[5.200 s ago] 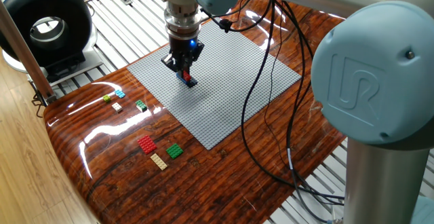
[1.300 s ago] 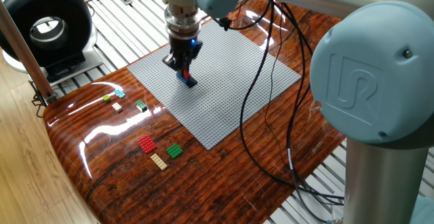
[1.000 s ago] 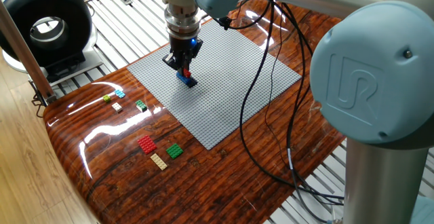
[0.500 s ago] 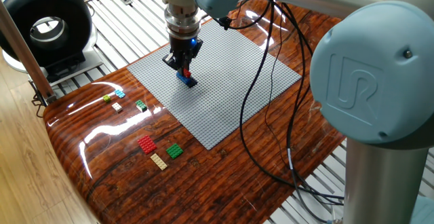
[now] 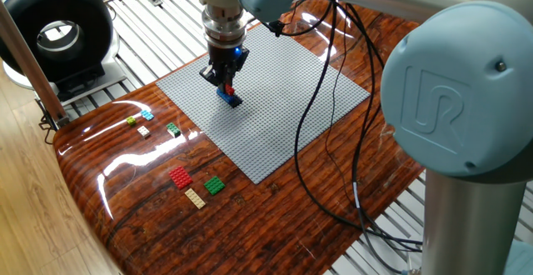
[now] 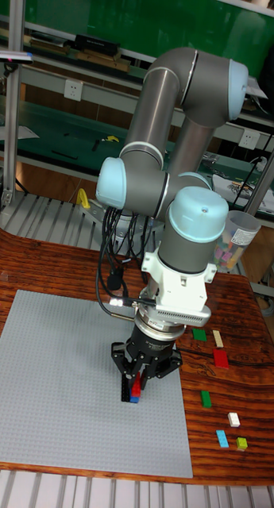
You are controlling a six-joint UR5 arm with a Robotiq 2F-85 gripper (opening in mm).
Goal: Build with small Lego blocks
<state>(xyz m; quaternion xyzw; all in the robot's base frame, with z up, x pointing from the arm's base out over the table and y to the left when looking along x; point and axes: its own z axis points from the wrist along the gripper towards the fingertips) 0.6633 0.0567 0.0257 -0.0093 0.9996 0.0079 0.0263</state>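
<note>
The loose bricks lie on the bare wood of the table (image 5: 125, 192) left of the grey baseplate (image 5: 283, 100): a yellow-green brick (image 5: 132, 121), a light blue brick (image 5: 147, 114), a white brick (image 5: 144, 130), a dark green brick (image 5: 172, 128), a red brick (image 5: 180, 177), a tan brick (image 5: 195, 197) and a green brick (image 5: 215, 185). They look light, stiff and smooth-sided, so each is probably best pinched across its flat sides. Further right, the tool (image 5: 224, 86) stands over the baseplate with its tips around a red brick on a blue brick (image 5: 231, 99), apparently clenched on the upper one (image 6: 136, 387).
</note>
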